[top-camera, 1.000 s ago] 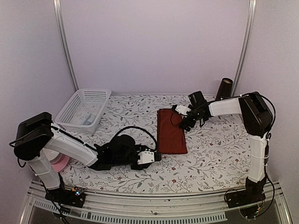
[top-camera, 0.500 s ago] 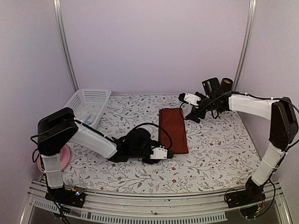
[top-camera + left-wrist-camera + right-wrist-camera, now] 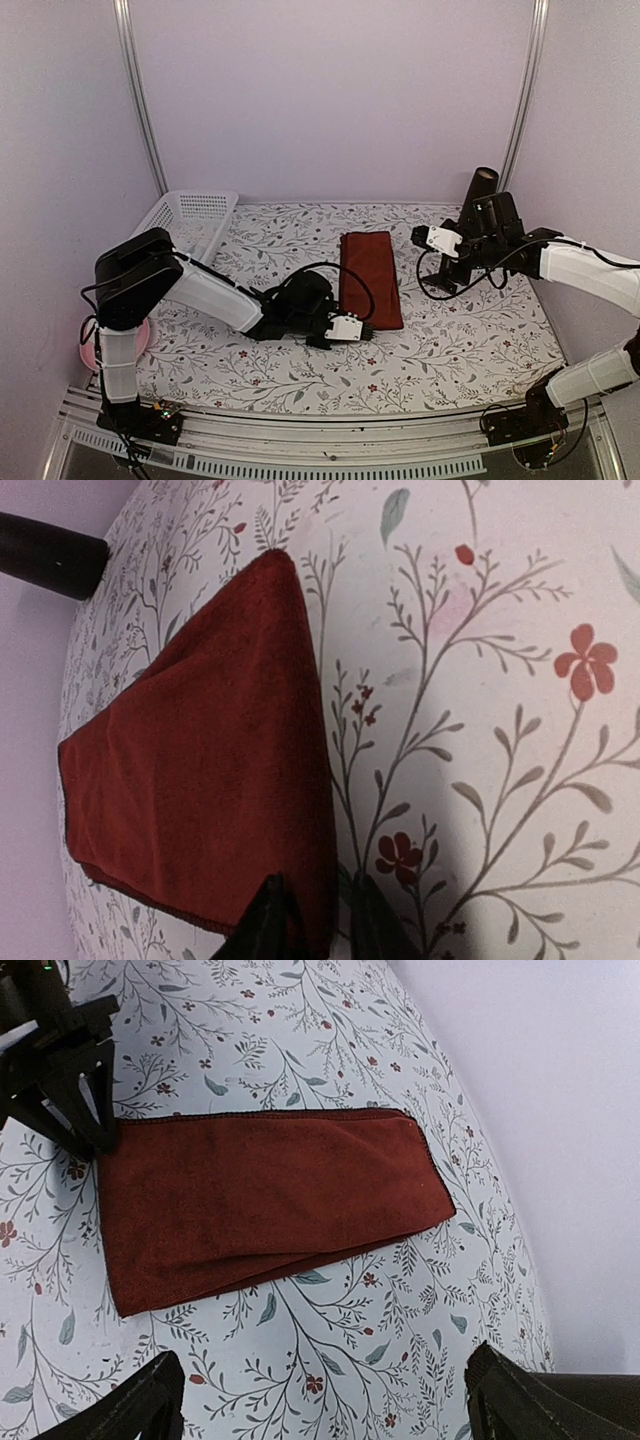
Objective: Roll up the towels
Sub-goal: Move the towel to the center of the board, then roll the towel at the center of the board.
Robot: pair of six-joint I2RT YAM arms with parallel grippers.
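On the bench [image 3: 300, 230], maroon towel [image 3: 370, 278] lies flat, nothing rolled yet. Left claw [image 3: 315, 925] straddles its near edge; right claw [image 3: 330, 1390] gapes wide open.

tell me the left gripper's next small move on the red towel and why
Probably finish closing on the maroon towel's near edge, so it can be curled over to start the roll. The left gripper straddles that edge, but a firm pinch can't be confirmed. The towel lies flat and unrolled, and the right gripper is open, off to the side.
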